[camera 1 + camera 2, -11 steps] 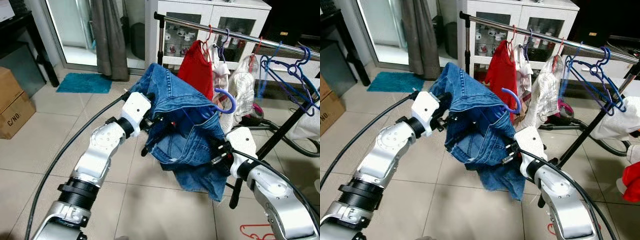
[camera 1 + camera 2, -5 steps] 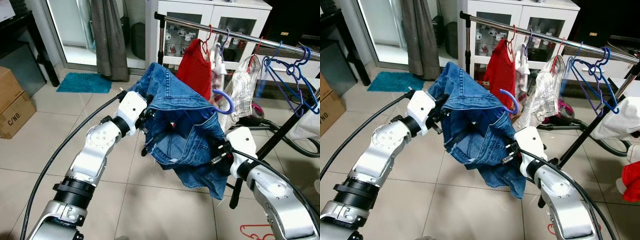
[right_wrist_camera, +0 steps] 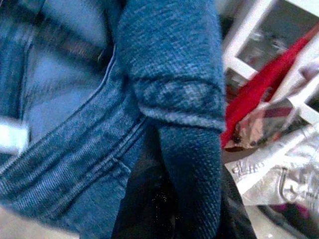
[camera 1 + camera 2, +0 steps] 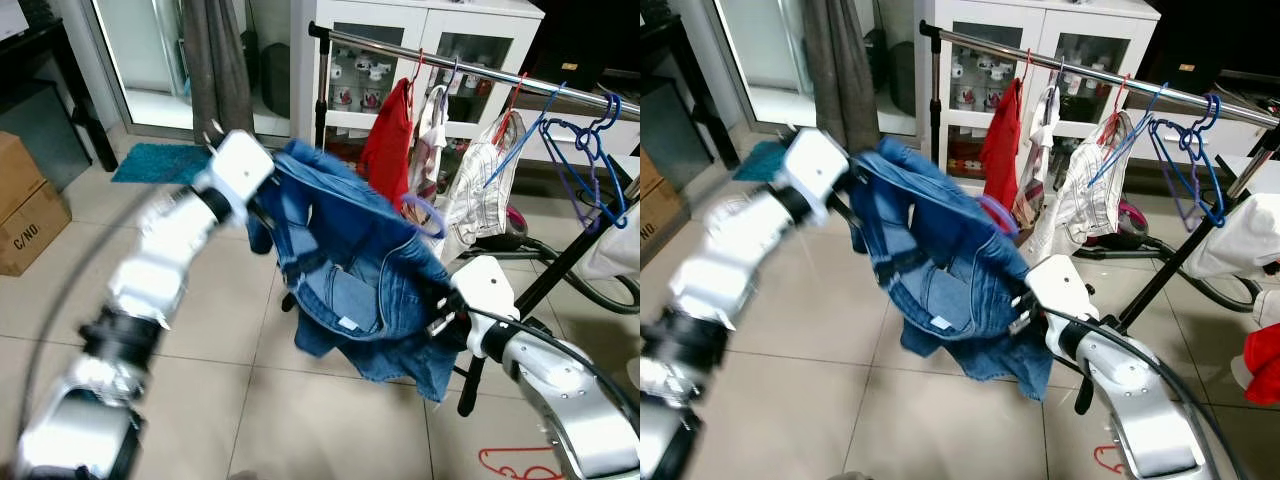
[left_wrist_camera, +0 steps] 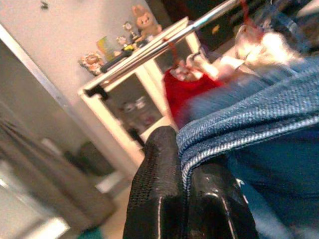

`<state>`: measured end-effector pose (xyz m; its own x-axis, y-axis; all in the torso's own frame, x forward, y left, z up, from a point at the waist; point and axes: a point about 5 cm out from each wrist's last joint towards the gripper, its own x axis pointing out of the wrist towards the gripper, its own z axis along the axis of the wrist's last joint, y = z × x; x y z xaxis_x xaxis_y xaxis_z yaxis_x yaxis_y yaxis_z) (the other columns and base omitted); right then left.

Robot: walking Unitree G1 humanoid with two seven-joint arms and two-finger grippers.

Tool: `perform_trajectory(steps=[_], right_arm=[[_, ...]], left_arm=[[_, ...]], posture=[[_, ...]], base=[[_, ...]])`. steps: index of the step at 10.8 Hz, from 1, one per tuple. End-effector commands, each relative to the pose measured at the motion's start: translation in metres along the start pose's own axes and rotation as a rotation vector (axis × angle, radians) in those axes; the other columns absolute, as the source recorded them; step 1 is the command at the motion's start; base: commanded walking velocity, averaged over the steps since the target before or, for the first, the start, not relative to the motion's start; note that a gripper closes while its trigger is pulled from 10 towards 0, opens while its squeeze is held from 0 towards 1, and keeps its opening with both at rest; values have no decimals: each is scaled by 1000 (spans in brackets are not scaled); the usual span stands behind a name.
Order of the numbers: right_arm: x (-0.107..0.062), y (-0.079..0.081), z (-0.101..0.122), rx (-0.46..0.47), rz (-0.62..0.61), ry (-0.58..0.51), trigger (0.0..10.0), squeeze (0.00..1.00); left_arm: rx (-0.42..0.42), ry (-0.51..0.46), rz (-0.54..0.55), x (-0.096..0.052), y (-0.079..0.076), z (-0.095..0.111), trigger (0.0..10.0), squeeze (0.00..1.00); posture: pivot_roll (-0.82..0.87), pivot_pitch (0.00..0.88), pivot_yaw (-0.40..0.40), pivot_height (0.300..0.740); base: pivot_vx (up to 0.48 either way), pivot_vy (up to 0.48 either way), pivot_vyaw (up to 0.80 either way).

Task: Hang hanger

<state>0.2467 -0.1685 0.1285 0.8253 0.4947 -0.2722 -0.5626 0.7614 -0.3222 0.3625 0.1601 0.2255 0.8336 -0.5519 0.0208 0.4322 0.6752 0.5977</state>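
Right now the jeans sag between both pincers: left gripper clamped on the waistband hem, right gripper pinching denim opposite. Above them, the hanger hook (blurred) could snag neighbouring clothes short of the rail.

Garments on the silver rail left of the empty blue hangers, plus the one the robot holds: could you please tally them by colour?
Red: 1, red fabric top
White: 2, white garment with a plaid part and white striped shirt
Blue: 1, blue denim jeans, clamped in the left tool
Total: 4
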Motion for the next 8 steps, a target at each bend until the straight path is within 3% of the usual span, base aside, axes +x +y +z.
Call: perform_trajectory(steps=[1,3,6,8], right_arm=[[-5,-6,9,-71,13,-27,0,0],[-9,-6,15,-130,134,-37,0,0],[-24,0,-8,-231,333,107,0,0],[-22,-13,-10,-188,213,56,0,0]], left_arm=[[53,2,46,-4,22,6,0,0],[124,18,10,-3,40,12,0,0],[146,0,-71,-1,62,26,0,0],[35,-13,-205,-2,58,23,0,0]], posture=[[22,0,-39,740],[23,0,-38,740],[25,0,-39,740],[24,0,-39,740]], base=[[0,0,0],[0,0,0],[0,0,0],[0,0,0]])
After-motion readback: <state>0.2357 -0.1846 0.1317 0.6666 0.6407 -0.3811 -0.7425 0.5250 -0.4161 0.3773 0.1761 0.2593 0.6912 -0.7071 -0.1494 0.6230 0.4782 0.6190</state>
